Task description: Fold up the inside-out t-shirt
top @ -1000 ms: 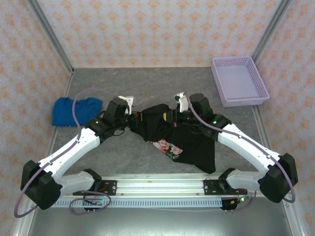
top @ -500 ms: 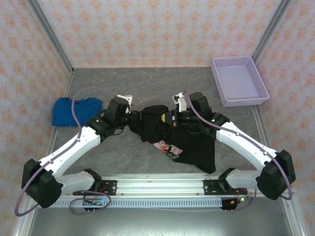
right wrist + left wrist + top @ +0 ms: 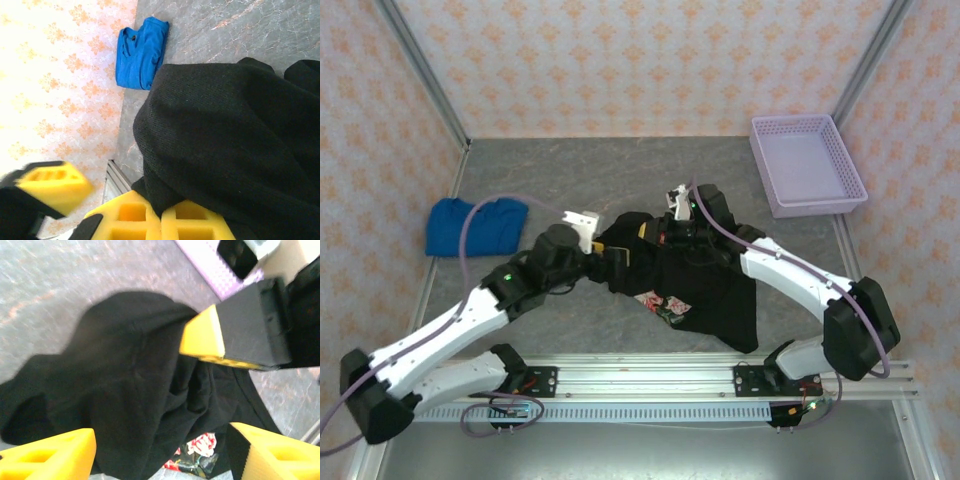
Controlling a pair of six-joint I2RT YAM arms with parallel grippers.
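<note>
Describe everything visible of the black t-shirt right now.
The black t-shirt is soft knit cloth, crumpled and lying on the grey table. A floral print patch shows at its near-left edge. Its far end is bunched and pinched in the shut right gripper. The open left gripper hovers close over it.

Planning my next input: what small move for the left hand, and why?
Probably bring the left hand to a loose edge of the shirt and close: it is open, gripping nothing, while the right hand is shut on the crumpled shirt.

Bright even light; wrist views blurred
</note>
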